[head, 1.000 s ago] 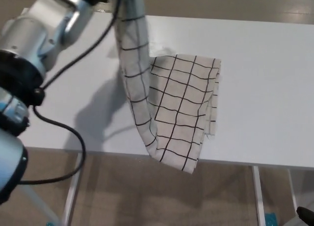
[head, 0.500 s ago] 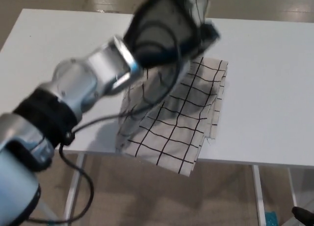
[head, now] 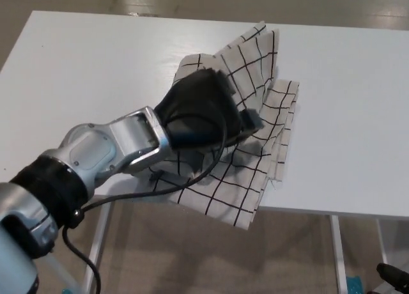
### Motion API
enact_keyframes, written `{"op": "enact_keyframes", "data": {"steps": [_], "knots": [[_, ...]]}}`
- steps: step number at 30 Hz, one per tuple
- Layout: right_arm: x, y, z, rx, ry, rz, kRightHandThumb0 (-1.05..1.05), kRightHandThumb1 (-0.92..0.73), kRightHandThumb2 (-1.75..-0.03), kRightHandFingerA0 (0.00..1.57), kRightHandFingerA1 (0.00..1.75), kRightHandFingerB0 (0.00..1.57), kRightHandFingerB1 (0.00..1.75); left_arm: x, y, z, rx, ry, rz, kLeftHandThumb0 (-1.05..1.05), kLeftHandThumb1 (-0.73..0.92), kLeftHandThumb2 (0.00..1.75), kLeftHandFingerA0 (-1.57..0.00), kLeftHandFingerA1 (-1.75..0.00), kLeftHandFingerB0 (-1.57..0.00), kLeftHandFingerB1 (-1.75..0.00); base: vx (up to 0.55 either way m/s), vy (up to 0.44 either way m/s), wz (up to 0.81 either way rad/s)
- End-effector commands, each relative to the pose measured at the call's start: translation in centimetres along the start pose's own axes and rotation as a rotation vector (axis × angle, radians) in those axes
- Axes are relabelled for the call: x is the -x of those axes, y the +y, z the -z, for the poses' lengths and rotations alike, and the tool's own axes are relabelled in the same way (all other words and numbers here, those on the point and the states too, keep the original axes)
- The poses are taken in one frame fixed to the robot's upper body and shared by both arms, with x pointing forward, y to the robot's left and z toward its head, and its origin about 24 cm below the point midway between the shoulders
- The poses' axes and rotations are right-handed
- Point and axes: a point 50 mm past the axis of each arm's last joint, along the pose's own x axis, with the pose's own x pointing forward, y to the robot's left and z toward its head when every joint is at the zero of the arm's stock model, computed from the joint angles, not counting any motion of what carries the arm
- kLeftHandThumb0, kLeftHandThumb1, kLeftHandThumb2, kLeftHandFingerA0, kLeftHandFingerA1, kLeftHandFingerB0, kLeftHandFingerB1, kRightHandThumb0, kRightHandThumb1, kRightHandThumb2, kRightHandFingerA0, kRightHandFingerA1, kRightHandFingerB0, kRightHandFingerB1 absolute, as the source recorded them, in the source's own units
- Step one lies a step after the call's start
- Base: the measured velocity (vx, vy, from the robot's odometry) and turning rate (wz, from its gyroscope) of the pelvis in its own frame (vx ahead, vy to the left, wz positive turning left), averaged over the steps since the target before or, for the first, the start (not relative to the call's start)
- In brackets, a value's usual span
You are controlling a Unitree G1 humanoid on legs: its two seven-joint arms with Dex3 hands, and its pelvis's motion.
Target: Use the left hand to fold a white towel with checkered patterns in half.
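Here the white cloth towel with a black checkered grid [head: 255,156] lies bunched and partly doubled over on the flat white rectangular table [head: 83,70], near the middle of its near edge. The towel's lower corner spills past that near edge and hangs off it, while an upper flap of the cloth reaches toward the far edge, its corner pointing up and lying over the layer beneath. Along the towel's right side several layers sit stacked, their edges roughly lined up but not flush. The robot's black left hand [head: 201,112] is held well above the table, over the towel's left part; whether its fingers are spread or clenched on the cloth I cannot tell, since the hand shows only as a dark mass against the fabric. Behind it the silver forearm [head: 108,150] slants down toward the near left corner of the table, and a thin black cable [head: 147,192] loops from the wrist area down past the near edge. The rest of the tabletop is bare white surface. Below the near edge, white table legs [head: 337,255] stand on a tan floor [head: 192,262].
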Motion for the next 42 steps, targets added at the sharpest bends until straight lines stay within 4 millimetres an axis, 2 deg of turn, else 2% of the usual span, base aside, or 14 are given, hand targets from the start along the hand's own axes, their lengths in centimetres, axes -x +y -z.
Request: {"op": "enact_keyframes", "data": {"steps": [1,2,3,4,5,6,12,24,33,38,39,40,41,42], "knots": [[0.2,-0.5,0.2,0.016,0.008,-0.002,-0.5,-0.57,-0.58,0.56,0.67,0.64,0.55,0.8,-1.6,-0.5,0.112,0.029,0.238,-0.52,0.53,0.57,-0.66,-1.06,-0.74,-0.49,0.0,0.0,0.0],[0.2,-0.4,0.2,0.024,0.009,-0.003,-0.5,-0.57,-0.58,0.56,0.68,0.64,0.55,0.8,-1.7,-0.5,0.131,0.046,0.314,-0.64,0.54,0.57,-0.47,-0.49,-0.45,-0.34,0.0,0.0,0.0],[0.3,-0.4,0.2,0.026,0.009,-0.003,-0.5,-0.57,-0.58,0.56,0.68,0.64,0.55,0.8,-1.7,-0.5,0.135,0.049,0.33,-0.64,0.54,0.57,-0.47,-0.49,-0.45,-0.34,0.0,0.0,0.0],[0.3,-0.4,0.2,0.033,0.01,-0.006,-0.52,-0.57,-0.58,0.56,0.67,0.63,0.54,0.7,-1.7,-0.5,0.226,0.104,0.431,-0.85,0.5,0.88,0.0,0.0,-0.03,-0.09,0.0,0.0,0.0],[0.3,-0.4,0.2,0.035,0.011,-0.007,-0.52,-0.57,-0.58,0.56,0.67,0.63,0.54,0.7,-1.6,-0.5,0.269,0.122,0.473,-0.85,0.5,0.88,0.0,0.0,-0.03,-0.09,0.0,0.0,0.0],[0.3,-0.4,0.1,0.042,0.006,-0.009,-0.51,-0.57,-0.57,0.56,0.67,0.64,0.54,0.7,-1.6,-0.6,0.318,0.142,0.495,-0.91,0.58,0.59,0.0,0.0,0.0,-0.09,0.0,0.0,0.0],[0.2,-0.4,0.1,0.069,0.005,-0.015,-0.5,-0.59,-0.57,0.55,0.65,0.65,0.54,0.1,-0.9,-1.6,0.467,0.132,0.469,-1.02,0.59,0.67,0.0,0.0,0.0,-0.06,0.0,0.0,0.0],[-0.2,0.1,-0.1,0.076,-0.012,-0.025,-0.52,-0.58,-0.57,0.61,0.65,0.65,0.53,-1.7,1.1,-2.3,0.47,0.083,0.435,-0.99,0.63,0.62,0.0,0.0,0.0,-0.09,0.0,0.0,0.0],[0.0,-0.1,0.1,0.043,-0.007,-0.023,-0.51,-0.57,-0.57,0.62,0.64,0.67,0.55,-1.6,1.8,-2.6,0.472,0.07,0.425,-0.99,0.63,0.62,0.0,0.0,0.0,-0.09,0.0,0.0,0.0],[0.0,0.2,0.4,0.058,0.007,-0.032,-0.51,-0.55,-0.57,0.55,0.63,0.66,0.54,-2.3,5.5,-2.2,0.497,-0.009,0.319,-0.98,0.59,0.65,0.0,-0.01,0.0,-0.19,0.0,0.0,0.0],[0.2,0.3,0.6,0.061,0.009,-0.03,-0.52,-0.55,-0.57,0.56,0.65,0.66,0.54,-2.5,6.7,-2.4,0.537,-0.031,0.282,-0.86,0.47,0.91,0.0,0.0,0.0,-0.14,0.0,0.0,0.0],[0.3,0.3,0.8,0.056,0.015,-0.029,-0.52,-0.55,-0.57,0.56,0.66,0.66,0.54,-2.7,7.6,-2.4,0.568,-0.045,0.264,-0.85,0.46,0.91,0.0,-0.01,0.0,-0.14,0.0,0.0,0.0],[0.3,0.3,0.8,0.053,0.018,-0.027,-0.52,-0.55,-0.57,0.57,0.66,0.66,0.54,-2.8,8.3,-2.4,0.588,-0.053,0.249,-0.96,0.58,0.61,0.0,-0.06,0.0,-0.23,0.0,0.0,0.0],[0.3,0.3,0.8,0.051,0.02,-0.025,-0.52,-0.55,-0.57,0.57,0.66,0.66,0.54,-2.8,8.8,-2.4,0.601,-0.058,0.239,-0.96,0.58,0.61,0.0,-0.06,0.0,-0.23,0.0,0.0,0.0]]}}
